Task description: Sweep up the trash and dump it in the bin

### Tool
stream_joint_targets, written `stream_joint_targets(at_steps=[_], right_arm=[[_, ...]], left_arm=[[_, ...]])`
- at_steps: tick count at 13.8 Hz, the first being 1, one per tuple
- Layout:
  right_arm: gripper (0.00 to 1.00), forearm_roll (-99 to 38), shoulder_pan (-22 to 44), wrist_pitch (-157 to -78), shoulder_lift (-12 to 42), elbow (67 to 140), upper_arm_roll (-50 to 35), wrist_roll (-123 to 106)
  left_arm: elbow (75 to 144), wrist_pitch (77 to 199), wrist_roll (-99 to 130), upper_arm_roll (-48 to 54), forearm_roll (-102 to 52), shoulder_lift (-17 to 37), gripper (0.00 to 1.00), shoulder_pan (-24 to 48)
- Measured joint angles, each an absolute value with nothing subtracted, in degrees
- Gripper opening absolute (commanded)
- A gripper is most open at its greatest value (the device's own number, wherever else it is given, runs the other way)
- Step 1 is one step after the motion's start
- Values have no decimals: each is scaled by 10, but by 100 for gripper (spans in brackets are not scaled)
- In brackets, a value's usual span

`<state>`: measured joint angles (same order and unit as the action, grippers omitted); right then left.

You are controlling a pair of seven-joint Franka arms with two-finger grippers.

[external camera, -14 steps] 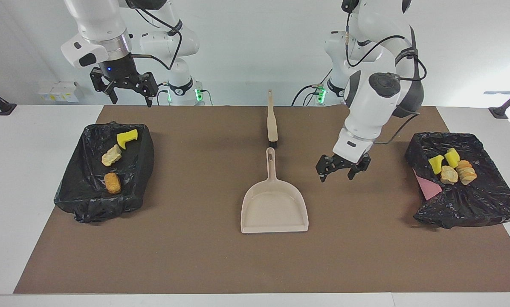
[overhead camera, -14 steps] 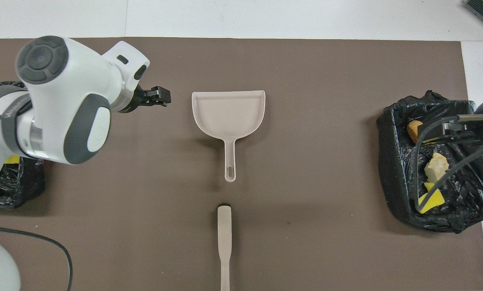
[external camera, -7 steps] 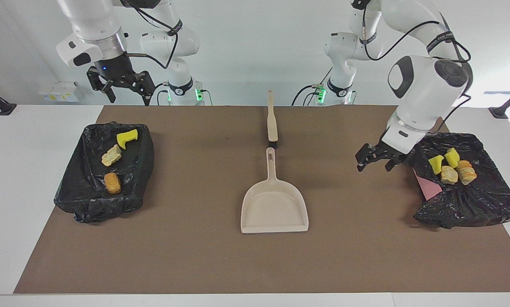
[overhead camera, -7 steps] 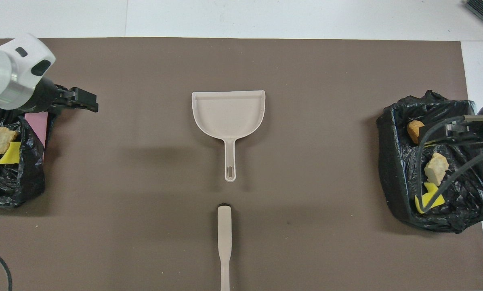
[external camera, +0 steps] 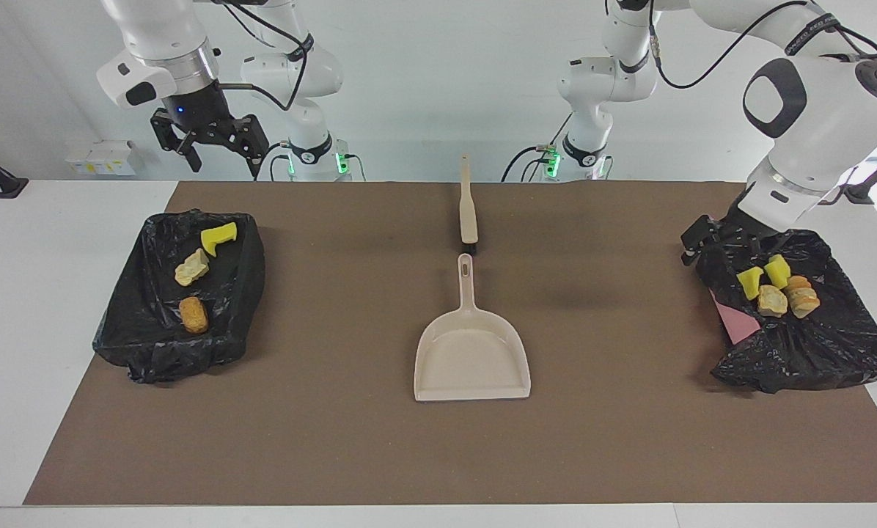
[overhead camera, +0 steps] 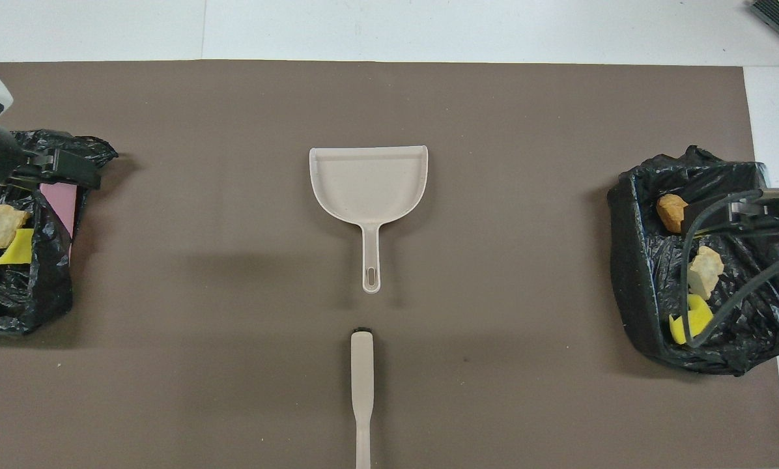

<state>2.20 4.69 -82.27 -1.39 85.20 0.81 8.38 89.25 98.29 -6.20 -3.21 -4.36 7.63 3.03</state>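
**Scraps in both bins, dustpan and brush on the mat**

Facing view: a brown mat (external camera: 336, 440) covers most of a white table (external camera: 35, 308), with a pale wall (external camera: 424, 88) at the robots' end. The dustpan (external camera: 471, 352) lies mid-mat, mouth away from the robots, handle pointing at the brush (external camera: 468, 209), which lies just nearer the robots, in line with it and a small gap apart. Mat is bare on all sides of these two. At the right arm's end a black-lined bin (external camera: 178, 293) holds three scraps (external camera: 191, 268). At the left arm's end a second bin (external camera: 798, 315) holds four scraps (external camera: 774, 287) in a cluster, beside a pink patch (external camera: 735, 323). The left gripper (external camera: 710, 246) hangs well above this bin's rim, on the dustpan side, well apart from the dustpan; whether its fingers are parted I cannot tell. The right gripper (external camera: 207, 143) hangs high over the table's robot edge near the first bin, fingers spread, holding nothing.

Overhead view: the dustpan (overhead camera: 368, 182) and brush (overhead camera: 361, 391) sit on the centre line. Open mat (overhead camera: 526, 228) runs from them to both bins. The left gripper (overhead camera: 70, 170) shows over the corner of its bin (overhead camera: 31, 306), the scraps (overhead camera: 2, 225) beside it. The other bin (overhead camera: 643, 286), crossed by the right arm's cables (overhead camera: 728, 286), shows its scraps (overhead camera: 703, 270).
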Motion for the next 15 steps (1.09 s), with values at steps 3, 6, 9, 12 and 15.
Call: stream_joint_targets(at_steps=[3,6,9,12,15], right_arm=[[100,21,48,-823,-14,852,7,84],[100,20,49,-823,-14,852,5,84],[100,19,49,-823,-14,852,6,84],[100,19,49,-823,-14,852,5,84],[100,18,49,-823,-14,852,5,84]], left_arm=[[884,954,-92,-30,-33,44,100,30],[884,906,-103,-30,-21,8,100,30],[884,862,-114,-29,-1,-12,100,31],[884,851,-115,-24,2,-15,100,33],[900,854,-115,-23,4,-31,100,33]])
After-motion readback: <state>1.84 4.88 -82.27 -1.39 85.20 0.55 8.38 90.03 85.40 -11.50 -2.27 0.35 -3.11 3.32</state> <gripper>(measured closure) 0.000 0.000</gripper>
